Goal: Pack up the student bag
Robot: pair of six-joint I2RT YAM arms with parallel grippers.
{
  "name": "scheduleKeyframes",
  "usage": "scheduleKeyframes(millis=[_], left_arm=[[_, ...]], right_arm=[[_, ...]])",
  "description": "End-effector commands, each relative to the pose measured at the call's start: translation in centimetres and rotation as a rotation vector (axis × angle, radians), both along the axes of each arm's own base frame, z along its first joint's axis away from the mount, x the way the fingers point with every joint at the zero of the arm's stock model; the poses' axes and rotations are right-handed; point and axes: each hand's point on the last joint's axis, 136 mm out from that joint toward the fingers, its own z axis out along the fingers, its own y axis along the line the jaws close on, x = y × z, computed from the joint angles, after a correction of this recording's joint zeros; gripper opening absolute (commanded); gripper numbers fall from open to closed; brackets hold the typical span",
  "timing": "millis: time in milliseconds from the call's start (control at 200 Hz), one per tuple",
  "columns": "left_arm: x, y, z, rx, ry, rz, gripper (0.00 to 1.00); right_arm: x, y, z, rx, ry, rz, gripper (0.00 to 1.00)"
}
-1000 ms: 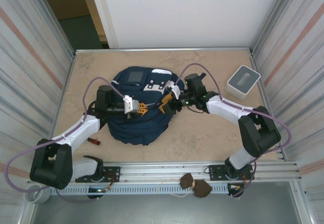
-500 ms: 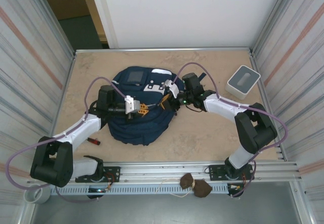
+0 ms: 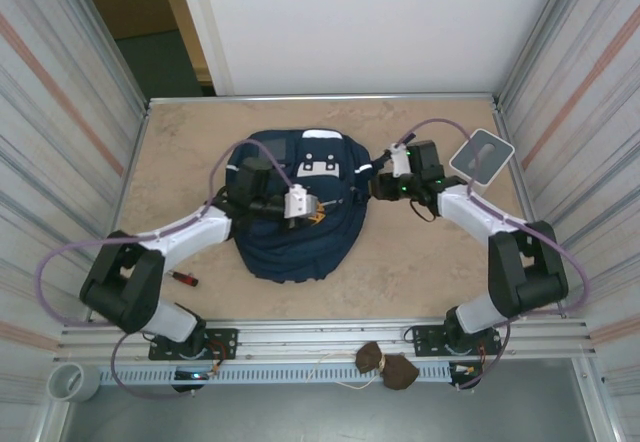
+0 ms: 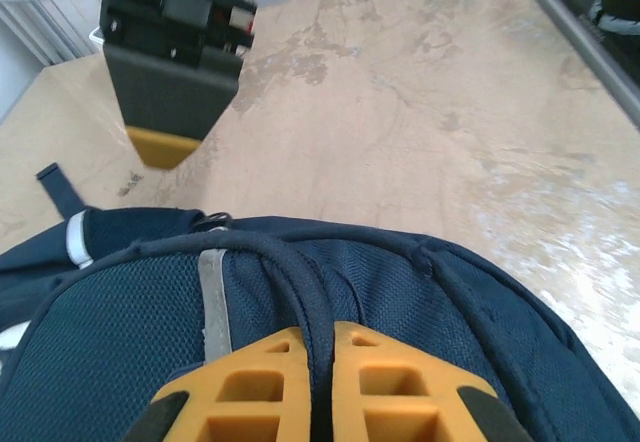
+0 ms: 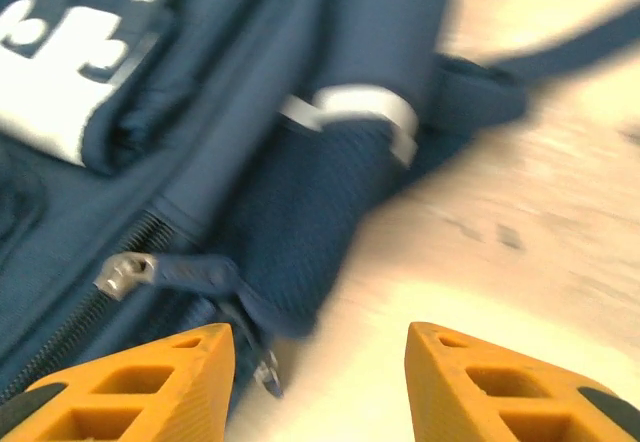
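Lying beneath the left pincer (image 4: pixel 320 342), the student bag (image 4: pixel 440 307) has its cord (image 4: pixel 300 282) clamped.

Your left arm (image 3: pixel 195 230) is folded at the elbow near its base, white forearm stretched right toward the middle. Your left pincer (image 4: pixel 320 402) is clamped tight, orange fingers (image 4: pixel 400 392) pressed together on a dark strap (image 4: pixel 303 292) of the large navy-blue fabric backpack (image 4: pixel 460 312). Your right arm (image 3: pixel 470 207) bends at the far right and reaches back left. Your right pincer (image 5: pixel 320 382) sits low, jaws apart, nothing between the orange tips, facing the left one.
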Motion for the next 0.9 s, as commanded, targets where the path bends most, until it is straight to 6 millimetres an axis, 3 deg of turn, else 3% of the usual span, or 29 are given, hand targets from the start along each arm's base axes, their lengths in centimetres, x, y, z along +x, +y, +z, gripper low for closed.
scheduleKeyframes(millis=[0,110,195,301,411,531,656,777,897], left_arm=[[2.5,-3.0,2.0,-0.015,-0.084,0.049,0.14],[2.7,-3.9,3.0,-0.025,-0.027,0.087,0.43],[3.5,-2.8,5.1,-0.078,0.023,0.200,0.59],[4.9,0.6,7.9,-0.187,0.084,0.372,0.74],[7.4,6.8,8.9,-0.298,0.089,0.683,0.81],[9.1,15.9,7.0,-0.324,0.043,1.107,0.93],[8.7,23.5,4.2,-0.324,0.023,1.377,0.99],[8.1,28.2,1.2,-0.285,0.039,1.523,0.99],[7.7,30.6,-1.0,-0.259,0.047,1.598,0.99]], right_arm=[[-0.7,-3.6,1.2,-0.060,-0.001,-0.190,0.51],[-1.3,-5.8,2.4,-0.139,-0.041,-0.261,0.56],[-1.8,-7.2,3.8,-0.178,-0.096,-0.316,0.62],[-2.1,-8.7,5.6,-0.201,-0.180,-0.381,0.72],[-2.2,-10.5,6.9,-0.244,-0.252,-0.462,0.83],[-2.5,-12.7,7.0,-0.313,-0.301,-0.552,1.00],[-2.6,-14.3,5.1,-0.363,-0.319,-0.626,0.99],[-2.5,-15.6,2.7,-0.417,-0.329,-0.662,0.99],[-2.0,-15.4,0.4,-0.438,-0.340,-0.618,0.99]])
